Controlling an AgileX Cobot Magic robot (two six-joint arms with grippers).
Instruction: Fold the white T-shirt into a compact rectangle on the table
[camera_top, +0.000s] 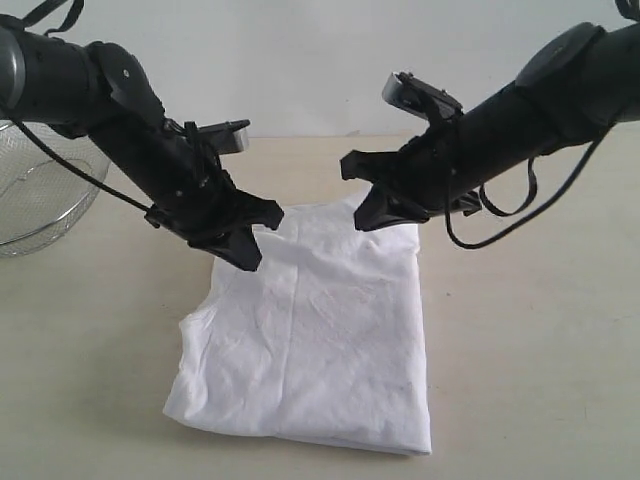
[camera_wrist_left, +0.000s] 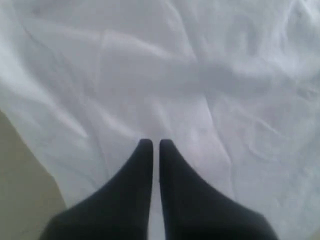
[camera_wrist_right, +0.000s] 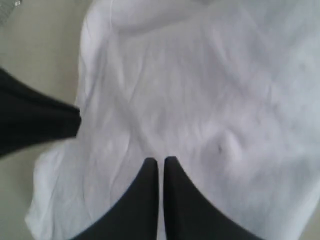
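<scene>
Two closed jaw pairs: my left gripper (camera_top: 246, 258) and right gripper (camera_top: 368, 220), apparently empty, hang at the far edge of the shirt (camera_top: 320, 340), which lies partly folded on the table (camera_top: 540, 350). The cloth looks light, limp and easily creased; I judge corners and edges my best holds.

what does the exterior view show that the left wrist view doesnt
Only the exterior view: both arms, the right gripper at the far edge of the white T-shirt, the shirt's whole folded outline, and a wire-mesh basket at the left edge.
Only the left wrist view: the left gripper from close up, its tips nearly touching above creased cloth, with nothing visibly pinched between them.
Both: the shirt, the left gripper, and some bare table.
</scene>
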